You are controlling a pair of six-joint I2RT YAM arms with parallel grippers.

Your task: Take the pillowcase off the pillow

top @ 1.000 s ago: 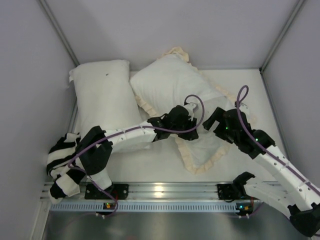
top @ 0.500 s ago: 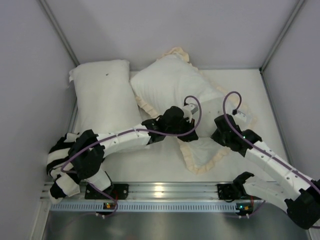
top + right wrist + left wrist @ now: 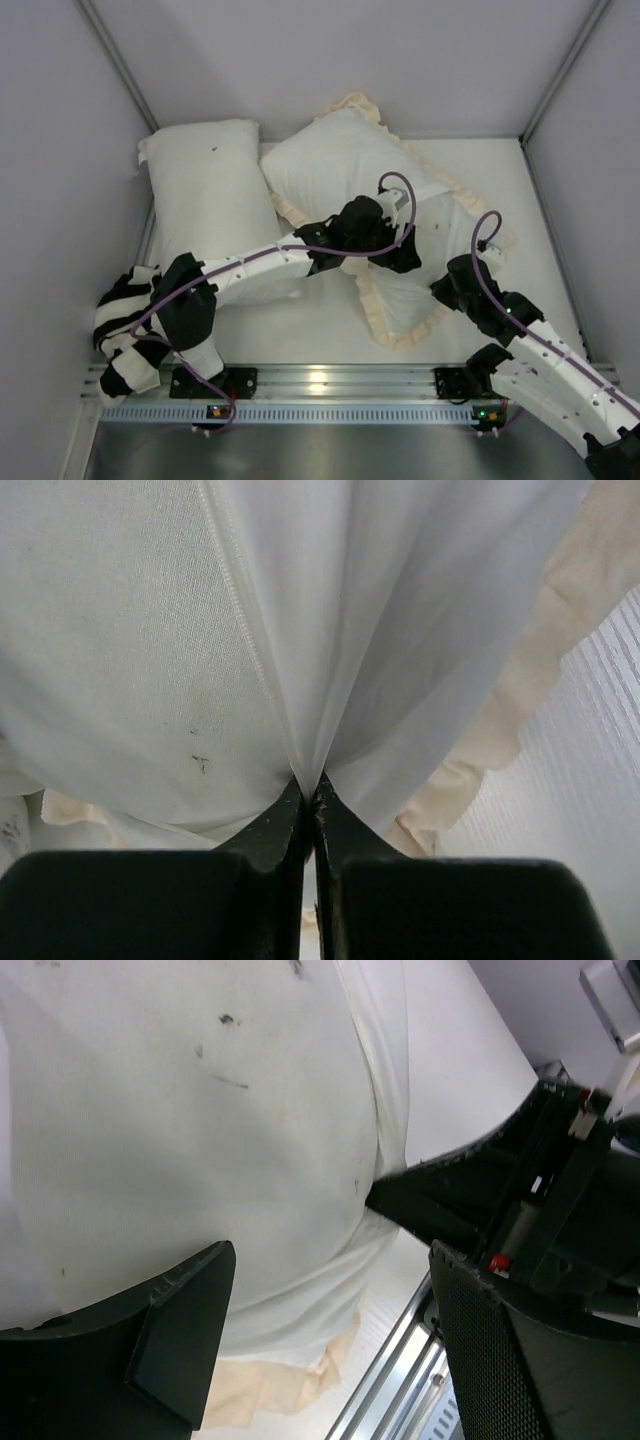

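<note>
The pillowcase (image 3: 340, 160) lies cream-white face up in the middle of the table, its cream ruffled trim (image 3: 385, 325) round the edge. The pillow (image 3: 200, 1110), white with tiny dark specks, shows bare in the left wrist view beside a fold of the pillowcase (image 3: 388, 1080). My left gripper (image 3: 405, 255) hovers open over this spot, and in its own view the left gripper (image 3: 330, 1260) has nothing between its fingers. My right gripper (image 3: 452, 287) is shut, and in its own view the right gripper (image 3: 312, 780) pinches a taut fold of smooth pillowcase cloth (image 3: 400, 630) next to the speckled pillow (image 3: 120, 660).
A second bare white pillow (image 3: 205, 195) lies at the back left against the wall. A black-and-white striped cloth (image 3: 125, 335) is bunched by the left arm's base. The metal rail (image 3: 320, 380) runs along the near edge. Walls close in left, right and behind.
My right gripper shut on the pillowcase cloth and drew back towards the near right. My left gripper went from nearly shut to open and shifted a little to the right.
</note>
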